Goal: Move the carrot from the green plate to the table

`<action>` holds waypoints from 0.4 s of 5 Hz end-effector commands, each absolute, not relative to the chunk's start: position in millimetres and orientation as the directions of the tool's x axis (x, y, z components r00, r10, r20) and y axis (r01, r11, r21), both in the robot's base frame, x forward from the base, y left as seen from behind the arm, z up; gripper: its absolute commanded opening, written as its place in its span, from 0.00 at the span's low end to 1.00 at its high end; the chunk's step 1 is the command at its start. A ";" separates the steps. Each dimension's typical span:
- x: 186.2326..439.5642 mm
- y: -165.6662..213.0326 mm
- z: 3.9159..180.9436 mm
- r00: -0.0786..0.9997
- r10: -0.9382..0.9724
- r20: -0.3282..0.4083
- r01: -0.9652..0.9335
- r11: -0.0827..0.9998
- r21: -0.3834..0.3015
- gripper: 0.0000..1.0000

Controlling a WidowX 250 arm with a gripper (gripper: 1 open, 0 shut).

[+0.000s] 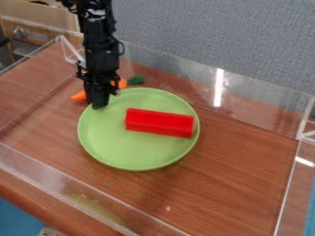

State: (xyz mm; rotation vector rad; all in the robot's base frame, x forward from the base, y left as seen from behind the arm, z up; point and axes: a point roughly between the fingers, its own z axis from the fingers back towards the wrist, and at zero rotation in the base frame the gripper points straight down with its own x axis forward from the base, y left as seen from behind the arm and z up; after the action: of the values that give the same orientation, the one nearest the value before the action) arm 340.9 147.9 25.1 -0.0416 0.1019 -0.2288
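Reddish-brown glossy wood-grain counter (37, 101) fills the scene, fenced by clear acrylic walls (246, 97) along its edges. Toward its far left part lies the large round light-green plastic plate (123, 152), shallow-rimmed. A red rectangular block (160, 123) lies flat on the plate's right half, its long side running roughly left to right and dipping a little toward the right. The black robot arm (96, 32) comes down from the top left, and its jaws (101, 95) point straight down at the plate's far left rim. They are drawn almost fully together in front of the small orange tapered toy carrot (88, 92), which shows as orange patches on either side of the black fingers, right at the rim of the plate on the side nearest the counter's far left corner. The carrot's dark green stub (136, 82) pokes out to the right of the jaws, toward the far wall. Whether the carrot is touching the plate's rim or lying just clear of it cannot be told from this angle. A grey fabric panel (209, 37) stands behind the far wall.
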 end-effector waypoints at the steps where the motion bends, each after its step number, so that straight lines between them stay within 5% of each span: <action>1: 333.2 163.8 28.4 0.975 -0.200 -0.097 0.196 0.979 -0.054 0.00; 2: 325.2 161.4 30.0 0.972 -0.211 -0.100 0.205 0.976 -0.073 0.00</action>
State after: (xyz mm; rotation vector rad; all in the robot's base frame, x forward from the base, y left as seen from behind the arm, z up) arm 329.4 150.5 23.7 -0.0707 0.1207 -0.2243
